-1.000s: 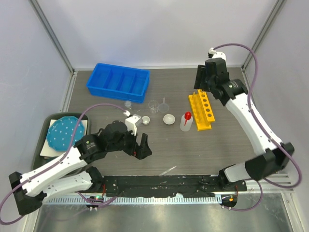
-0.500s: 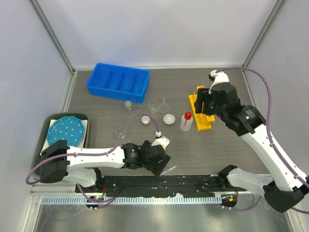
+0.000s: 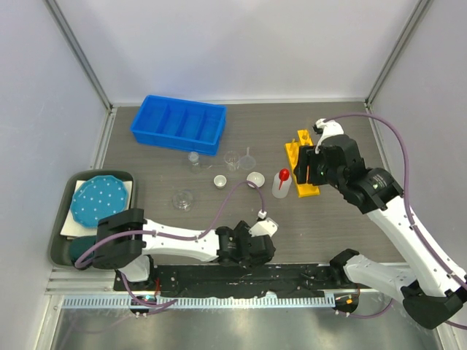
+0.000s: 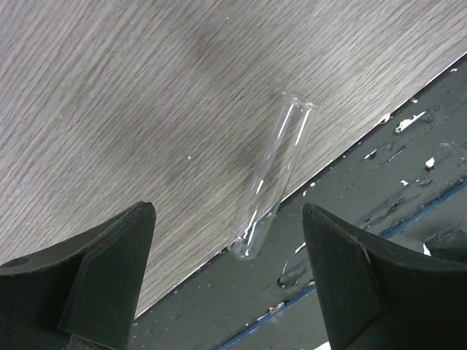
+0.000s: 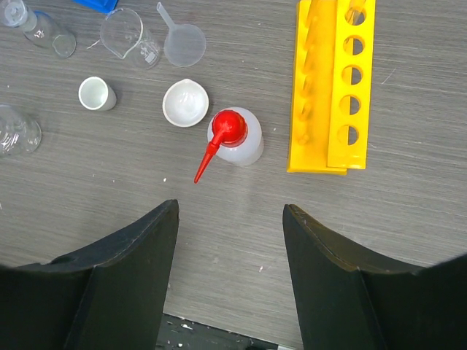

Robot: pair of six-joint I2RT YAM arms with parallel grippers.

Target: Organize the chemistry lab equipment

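Left wrist view: left claw (image 4: 228, 210) spread wide, low over the near edge of the bench (image 4: 109, 87), gripping nothing. One thin clear tube (image 4: 273, 171) lies flat between the two fingers and touches neither. Its rounded end sits at the seam with the black strip (image 4: 379, 189) along that edge, which crowds its near side.

Right wrist view: right claw (image 5: 230, 211) spread, empty, above the bench's right half. Below it:
- red-capped squeeze bottle (image 5: 237, 138), upright, nozzle tipped toward the near edge
- yellow rack (image 5: 332, 80), just right of the bottle
- white dish (image 5: 185, 102), just left of the bottle, then a small white cup (image 5: 96, 93)

Farther back, in a loose row: funnel (image 5: 182, 40), beaker (image 5: 130, 35), vial (image 5: 44, 29).

Top view: blue bin (image 3: 179, 124) near the far left corner. Teal dotted plate (image 3: 98, 200) in a dark tray (image 3: 57, 233) off the left edge.
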